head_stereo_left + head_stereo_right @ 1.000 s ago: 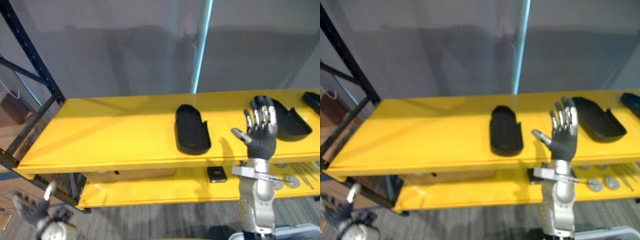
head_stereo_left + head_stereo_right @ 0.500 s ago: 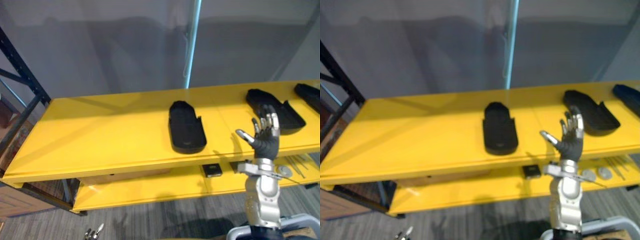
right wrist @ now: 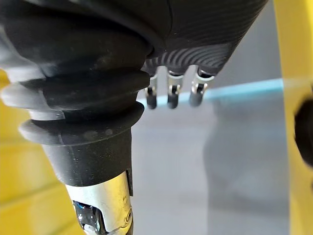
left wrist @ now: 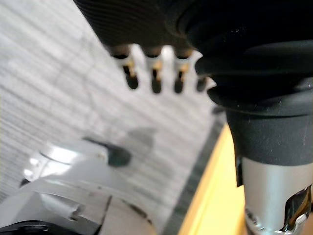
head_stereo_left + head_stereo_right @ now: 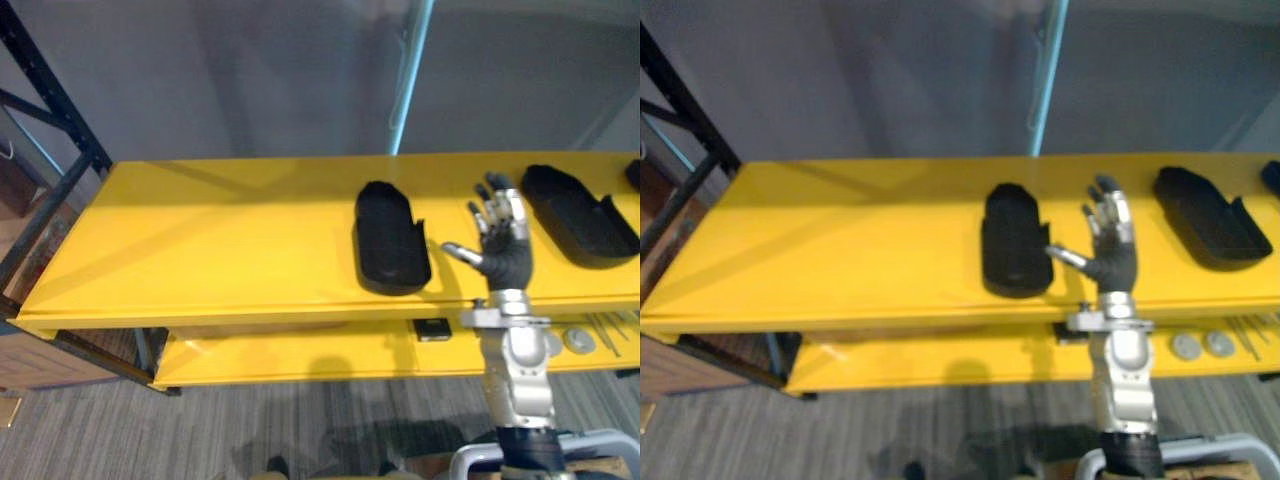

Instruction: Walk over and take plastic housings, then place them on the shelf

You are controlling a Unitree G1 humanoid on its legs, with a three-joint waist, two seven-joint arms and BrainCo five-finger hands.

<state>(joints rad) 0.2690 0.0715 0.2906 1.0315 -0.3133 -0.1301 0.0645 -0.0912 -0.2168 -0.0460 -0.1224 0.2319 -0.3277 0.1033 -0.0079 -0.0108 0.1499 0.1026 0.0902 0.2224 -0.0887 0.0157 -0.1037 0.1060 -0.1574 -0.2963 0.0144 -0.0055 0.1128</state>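
Three black plastic housings are lying apart on the yellow shelf (image 5: 220, 230): the middle housing (image 5: 392, 238), the second housing (image 5: 580, 215) and the third housing (image 5: 634, 175), which is cut by the right edge. The right robot hand (image 5: 500, 240) is hovering between the first two, its fingers spread and holding nothing. The left robot hand (image 4: 146, 24) is hanging relaxed above the floor.

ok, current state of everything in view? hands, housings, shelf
right hand: open, empty, raised beside the middle housing.
left hand: open, empty, over the floor.
middle housing: flat on top shelf, hollow side up, not gripped.
right housing: flat on top shelf, hollow side up, untouched.
top shelf: carries both housings, left part bare.
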